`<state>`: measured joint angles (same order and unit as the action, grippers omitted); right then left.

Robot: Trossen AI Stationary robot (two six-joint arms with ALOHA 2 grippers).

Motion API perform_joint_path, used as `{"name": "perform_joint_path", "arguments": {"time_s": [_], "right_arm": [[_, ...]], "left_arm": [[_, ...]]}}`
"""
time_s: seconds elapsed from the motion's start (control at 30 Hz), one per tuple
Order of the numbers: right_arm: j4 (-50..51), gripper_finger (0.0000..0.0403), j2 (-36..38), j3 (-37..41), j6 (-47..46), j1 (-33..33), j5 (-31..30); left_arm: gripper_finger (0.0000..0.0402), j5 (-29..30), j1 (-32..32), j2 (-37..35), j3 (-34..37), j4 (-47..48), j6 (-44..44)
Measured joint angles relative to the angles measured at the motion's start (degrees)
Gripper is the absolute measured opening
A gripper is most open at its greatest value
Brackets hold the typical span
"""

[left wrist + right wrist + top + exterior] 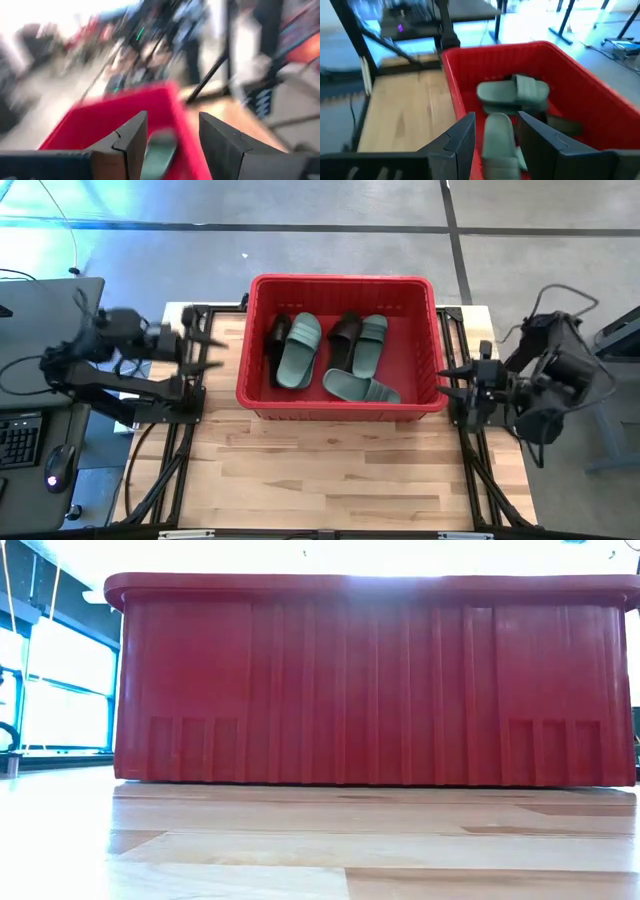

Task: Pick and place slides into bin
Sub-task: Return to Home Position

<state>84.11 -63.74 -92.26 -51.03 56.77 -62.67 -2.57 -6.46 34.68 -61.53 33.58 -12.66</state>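
The red bin (262, 330) stands on the wooden table, at the far middle; its near wall fills the low view (370, 680). Inside lie several sage green slides (300, 350) and two black slides (343, 338), some overlapping, with one green one (360, 387) along the near wall. My left gripper (218, 352) is open and empty, just outside the bin's left wall. My right gripper (447, 381) is open and empty at the bin's right rim. The right wrist view shows green slides (512, 92) in the bin beyond its fingers (495, 120). The left wrist view (172, 120) is blurred.
Bare wooden table (330, 470) lies between the bin and the near edge. Black frame rails (180, 450) run along both table sides. A desk with a keyboard and mouse (55, 465) stands off the table's left.
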Motion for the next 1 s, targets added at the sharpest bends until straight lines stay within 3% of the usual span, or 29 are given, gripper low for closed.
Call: {"name": "perform_joint_path", "arguments": {"time_s": [0.13,0.23,0.33,0.47,0.57,0.63,0.77,1.0], "right_arm": [[-18.38,0.0134,10.66,17.69,1.49,3.83,-4.41],[-37.99,0.0134,17.85,28.77,11.59,6.22,-3.83],[-61.52,0.0134,23.93,39.10,24.37,6.90,4.69],[-93.96,0.0134,29.40,53.03,40.19,6.49,25.18],[-110.46,0.0134,31.72,61.82,49.07,6.01,34.35],[-114.26,0.0134,33.24,66.29,50.50,5.97,35.74],[-113.00,0.0134,35.86,72.53,44.03,5.93,35.02],[-107.53,0.0134,44.49,75.48,52.40,5.86,22.72]], "left_arm": [[0.0161,-5.69,1.93,-10.12,19.56,-24.00,-0.48],[0.0161,-5.32,1.99,-15.87,29.06,-33.47,1.83],[0.0161,-4.62,1.99,-19.83,34.77,-35.94,5.70],[0.0161,-3.80,1.97,-23.40,37.08,-37.03,7.10],[0.0161,-4.38,1.99,-24.21,37.20,-36.92,7.37],[0.0161,-4.54,1.99,-24.75,37.20,-36.32,8.72],[0.0161,-5.82,1.99,-25.05,37.20,-31.63,12.89],[0.0161,-3.98,1.97,-25.17,37.20,-31.58,9.09]]}}
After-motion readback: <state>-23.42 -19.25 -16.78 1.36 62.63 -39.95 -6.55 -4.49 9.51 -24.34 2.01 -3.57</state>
